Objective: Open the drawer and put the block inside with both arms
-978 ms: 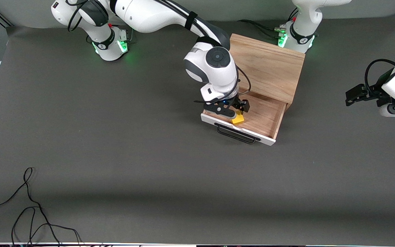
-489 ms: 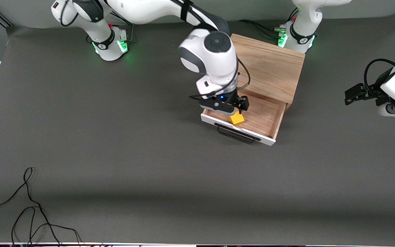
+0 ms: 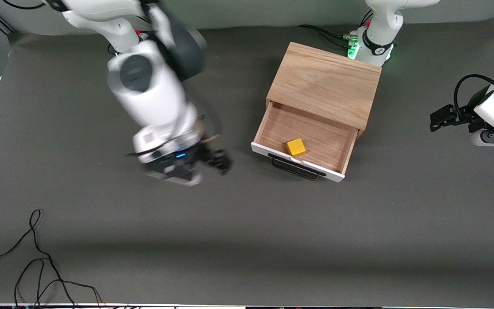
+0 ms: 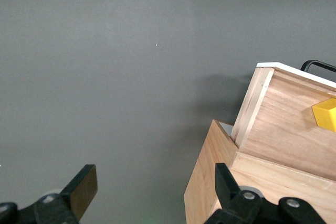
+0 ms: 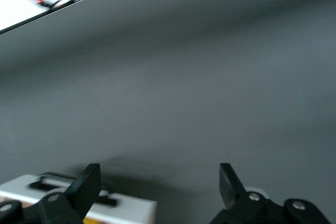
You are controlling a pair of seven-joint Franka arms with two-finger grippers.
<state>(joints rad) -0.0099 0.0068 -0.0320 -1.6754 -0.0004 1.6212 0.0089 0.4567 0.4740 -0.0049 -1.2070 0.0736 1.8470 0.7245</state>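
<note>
The drawer [image 3: 315, 137] stands pulled out of the light oak cabinet [image 3: 326, 81], its white front and black wire handle [image 3: 295, 168] facing the front camera. The yellow block [image 3: 296, 147] lies loose on the drawer floor just inside the front panel. My right gripper [image 3: 210, 162] hangs open and empty over bare table beside the drawer, toward the right arm's end. Its wrist view shows the open right gripper [image 5: 157, 182] and the white drawer front [image 5: 126, 208]. My left gripper [image 3: 438, 120] waits open at the left arm's end; the left wrist view shows this gripper [image 4: 155, 187], the cabinet [image 4: 210, 182] and the block [image 4: 326, 114].
A loose black cable [image 3: 37, 257] curls on the table at the near corner toward the right arm's end. More cables [image 3: 328, 33] run by the left arm's green-lit base [image 3: 373, 45]. The grey tabletop [image 3: 247, 240] stretches wide between the drawer and the front camera.
My right gripper has risen out of the drawer and swung away toward the right arm's end, leaving the block in the drawer. The left arm has barely shifted.
</note>
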